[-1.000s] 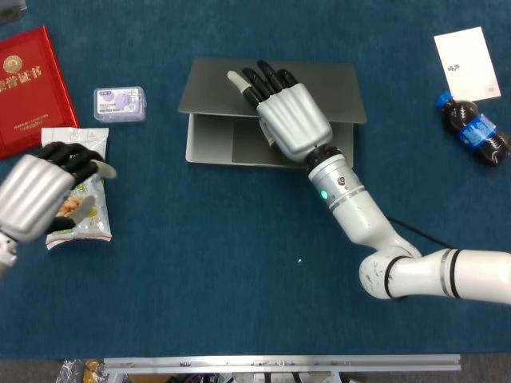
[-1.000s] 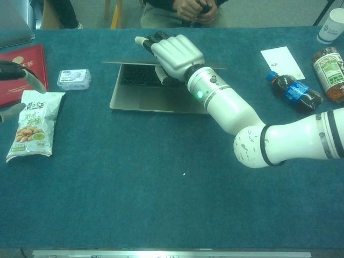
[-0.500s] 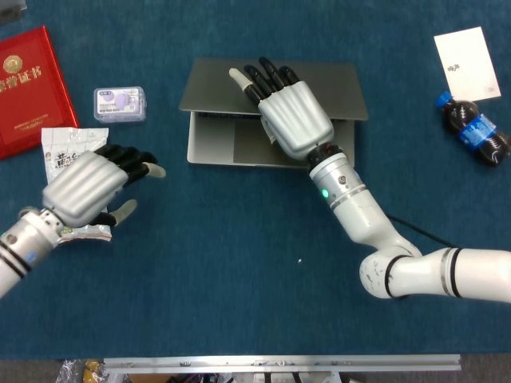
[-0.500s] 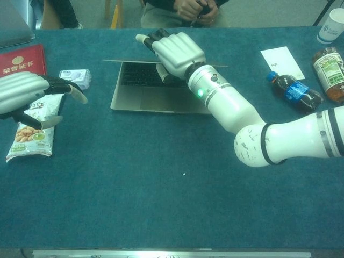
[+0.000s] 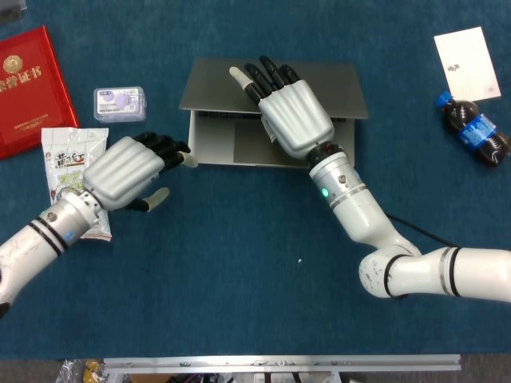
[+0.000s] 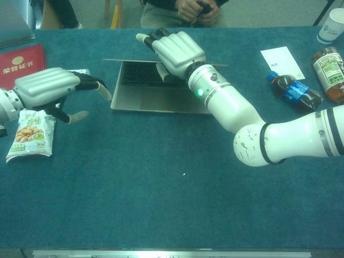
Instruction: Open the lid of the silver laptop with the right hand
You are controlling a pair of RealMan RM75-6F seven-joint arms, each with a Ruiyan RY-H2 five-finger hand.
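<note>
Right now the right hand (image 5: pixel 294 120) is over the lid (image 5: pixel 209 84) of the silver laptop (image 5: pixel 215 144), w/ its fingers (image 5: pixel 267 76) over the outside of the lid and only its thumb under it, pushing, not pinching, so it holds nothing. The laptop sits near the far middle of the blue worktop (image 5: pixel 239 279), and the lid is only part way up, low over the keys in the chest view. What could go wrong: the thumb could slip off the lid edge, and then the lid would drop back down, maybe onto the hand. Also the base could slide or tip up if the push goes more back than up, b/c nothing pins it down. The left hand (image 5: pixel 128 169) is empty w/ fingers apart, its tips just beside the laptop's left edge; can't tell if they touch it. If it bumps too hard it could shove the laptop sideways under the right hand. It also hangs close to the snack bag (image 5: pixel 70 163), which it could knock. The cola bottle (image 5: pixel 476 132) and white card (image 5: pixel 468 64) lie well apart on the right, so prob. safe.
</note>
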